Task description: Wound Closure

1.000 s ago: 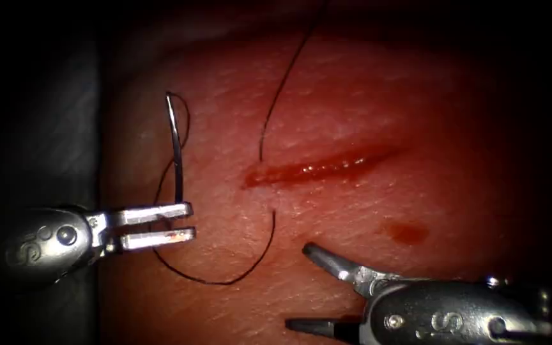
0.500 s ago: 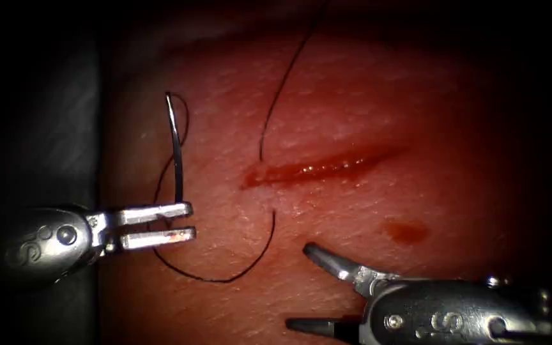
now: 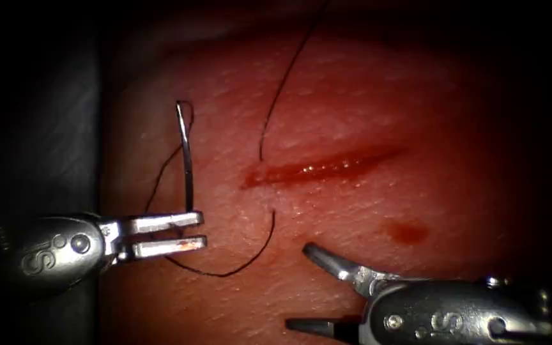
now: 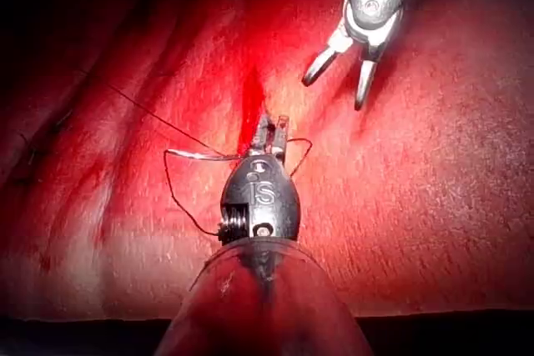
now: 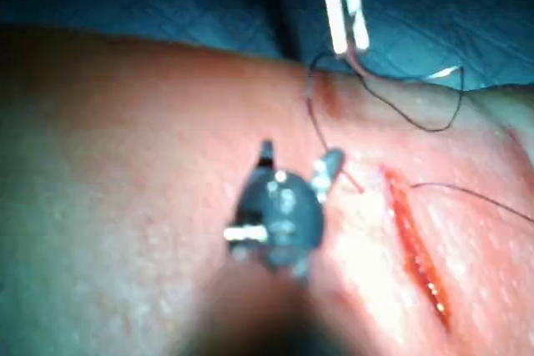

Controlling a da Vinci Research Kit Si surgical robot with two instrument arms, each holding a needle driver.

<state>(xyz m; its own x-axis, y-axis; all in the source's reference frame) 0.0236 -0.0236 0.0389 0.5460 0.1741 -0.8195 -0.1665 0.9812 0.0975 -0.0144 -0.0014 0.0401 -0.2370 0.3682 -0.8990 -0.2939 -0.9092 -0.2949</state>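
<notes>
Needle (image 3: 186, 153) shifted right, curved steel.

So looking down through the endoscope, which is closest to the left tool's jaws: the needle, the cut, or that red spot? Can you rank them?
1. The needle: held at one end by the left tool, rising above its jaws, out of the tissue, left of the cut.
2. The cut: up and to the right.
3. The red fluid spot: farthest right, below the cut, above the right tool, which holds nothing.
</notes>
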